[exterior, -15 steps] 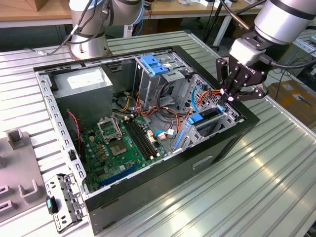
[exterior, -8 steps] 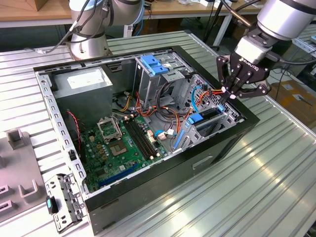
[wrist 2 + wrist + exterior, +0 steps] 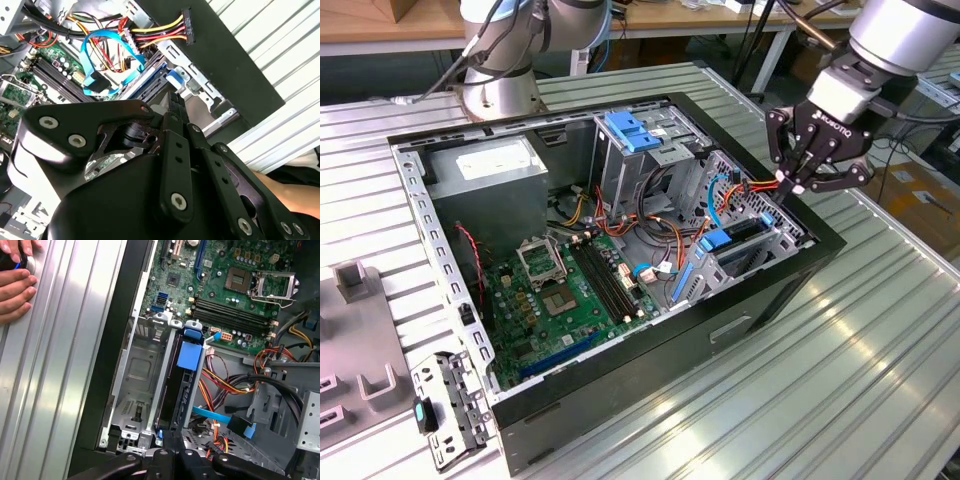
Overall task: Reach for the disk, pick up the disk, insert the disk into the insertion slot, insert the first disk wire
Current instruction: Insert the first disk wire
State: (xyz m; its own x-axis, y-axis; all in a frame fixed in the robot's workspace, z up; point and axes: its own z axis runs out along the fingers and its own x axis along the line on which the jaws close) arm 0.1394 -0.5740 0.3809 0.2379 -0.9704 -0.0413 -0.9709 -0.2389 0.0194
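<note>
Gripper (image 3: 798, 185) hangs over the case's edge on the exterior view's right, just above the slot (image 3: 760, 240). Fingers close together at the tips, beside a bundle of red and yellow wires (image 3: 765, 183) and its connector; grip reads as shut, on nothing.

Disk (image 3: 179, 390) sits edge-up in the slot (image 3: 142, 380), its blue carrier tab (image 3: 191, 356) showing at the near end. Looks seated, so insertion seems done and the wire step is still to come.

Handling, as judgement: the wire is light and limp, springy along the bundle; it will sag and twist unless held close to the stiff plug. Plug shell is hard plastic, likely slick; pins fragile if forced off-line. Disk itself is rigid, moderately heavy, best held by the carrier's edges.

Room: tight. Slot walls are thin sheet metal with sharp-looking edges. A blue ribbon cable (image 3: 107, 62) loops just beside the bundle, and more cables (image 3: 235, 385) crowd the inner side. The case's black rim (image 3: 820, 250) lies close on the outer side. Motherboard (image 3: 570, 290) well apart. A hand (image 3: 15, 287) rests on the table (image 3: 880, 380) outside the case.
</note>
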